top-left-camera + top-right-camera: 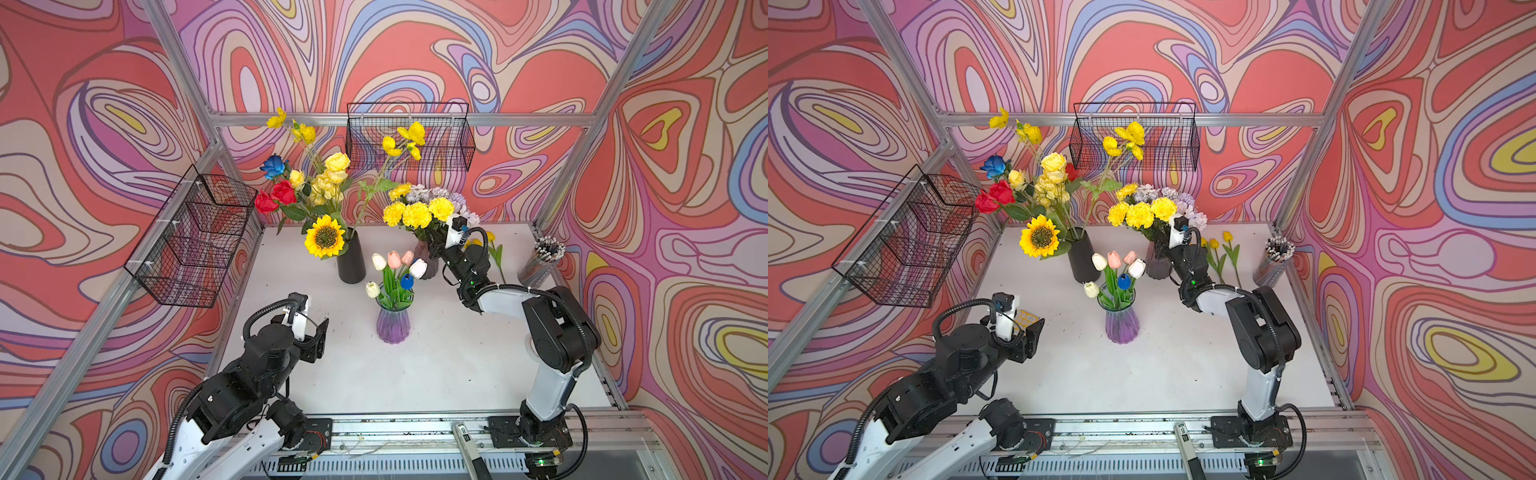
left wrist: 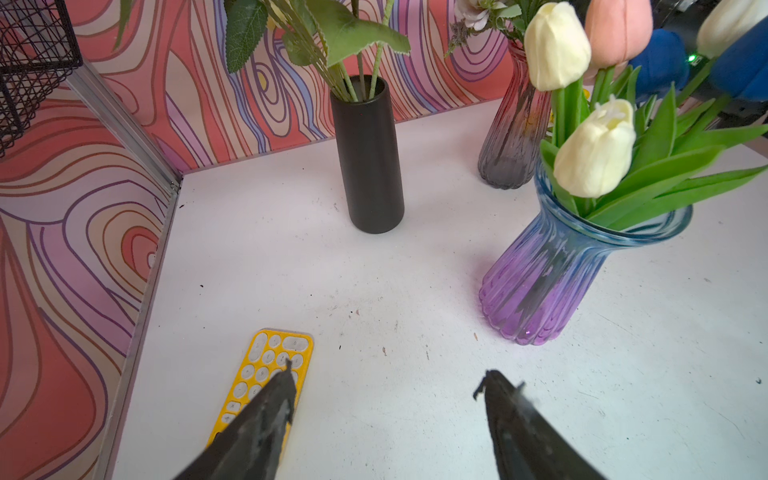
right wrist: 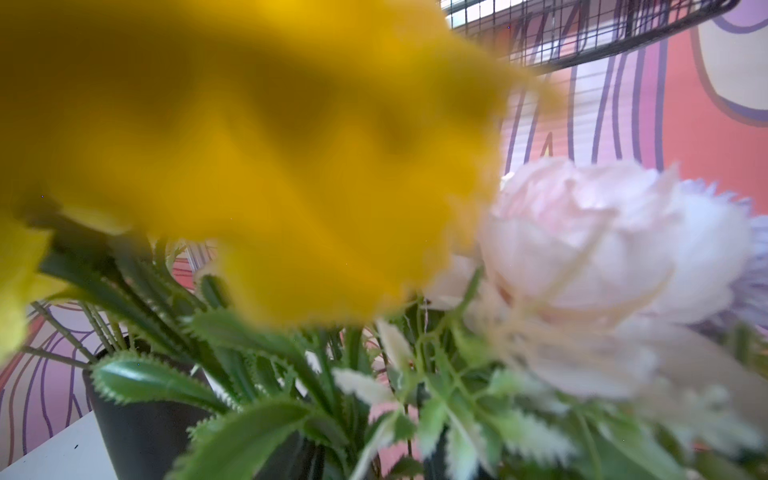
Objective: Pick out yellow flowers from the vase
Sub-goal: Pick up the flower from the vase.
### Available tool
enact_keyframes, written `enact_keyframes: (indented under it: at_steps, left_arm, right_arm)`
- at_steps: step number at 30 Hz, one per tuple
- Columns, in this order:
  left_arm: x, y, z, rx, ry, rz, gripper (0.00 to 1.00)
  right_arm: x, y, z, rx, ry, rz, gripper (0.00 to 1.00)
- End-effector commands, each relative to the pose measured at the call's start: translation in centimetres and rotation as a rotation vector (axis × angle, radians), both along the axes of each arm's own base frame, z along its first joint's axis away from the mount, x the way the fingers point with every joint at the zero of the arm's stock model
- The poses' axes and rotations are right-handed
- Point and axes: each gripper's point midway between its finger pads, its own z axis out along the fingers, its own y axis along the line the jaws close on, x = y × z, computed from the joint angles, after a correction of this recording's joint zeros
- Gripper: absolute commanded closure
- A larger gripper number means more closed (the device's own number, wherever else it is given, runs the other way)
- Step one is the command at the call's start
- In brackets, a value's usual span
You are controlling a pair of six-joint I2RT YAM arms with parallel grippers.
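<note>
My right gripper (image 1: 433, 244) is buried in the bouquet in the smoky glass vase (image 1: 430, 271), just under the yellow marigolds (image 1: 417, 214). Leaves and blooms cover the fingertips in both top views and my wrist view shows none of them, so I can't tell whether the jaws, part open, have a stem between them. The wrist view is mostly one blurred marigold head (image 3: 249, 158) right against the lens, with a pale pink bloom (image 3: 602, 270) beside it. So the target sits directly over the gripper, and its stems run near-upright out of the vase neck. My call: pinch a stem under the head and pull straight up along it; a sideways pull risks tipping the vase. The right arm is clearly the one for this. The left gripper (image 2: 384, 376) hangs wide open and empty, well to the left of the vase, over a yellow keypad (image 2: 266, 374). A few yellow tulips (image 1: 1216, 245) lie flat on the table (image 1: 415, 374) just right of the vase. More yellows, sunflower (image 1: 325, 237) included, stand in the black vase (image 1: 351, 264) left of it.
</note>
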Motion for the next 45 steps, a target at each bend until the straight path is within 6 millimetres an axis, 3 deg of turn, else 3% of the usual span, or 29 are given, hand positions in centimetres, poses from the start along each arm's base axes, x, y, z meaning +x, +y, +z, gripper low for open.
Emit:
enact_keyframes:
  at_steps: [1,7,14,24,25,40,45]
  left_arm:
    - [-0.1,0.4,0.5,0.005,-0.004,0.013,0.25]
    - [-0.4,0.7,0.8,-0.001,-0.011,0.019,0.25]
    - [-0.4,0.7,0.4,-0.006,-0.004,0.021,0.25]
    - [-0.3,0.6,0.3,-0.012,-0.007,0.021,0.25]
    - [-0.4,0.7,0.3,-0.014,-0.008,0.023,0.25]
    - [-0.4,0.9,0.1,-0.023,-0.016,0.033,0.26]
    - [-0.4,0.9,0.2,-0.022,-0.021,0.032,0.26]
  right_arm:
    - [0.6,0.5,0.0,-0.003,-0.016,-0.009,0.64]
    - [0.7,0.3,-0.1,-0.002,-0.015,-0.017,0.74]
    - [-0.6,-0.2,1.0,-0.029,-0.035,-0.025,0.83]
    - [-1.6,-0.3,2.5,-0.066,-0.052,-0.017,0.9]
    - [-2.1,-0.5,4.1,-0.059,-0.079,-0.017,0.9]
    - [-3.6,-0.4,8.0,-0.085,-0.102,0.016,0.91]
    - [-4.4,-0.5,10.3,-0.1,-0.103,0.027,0.92]
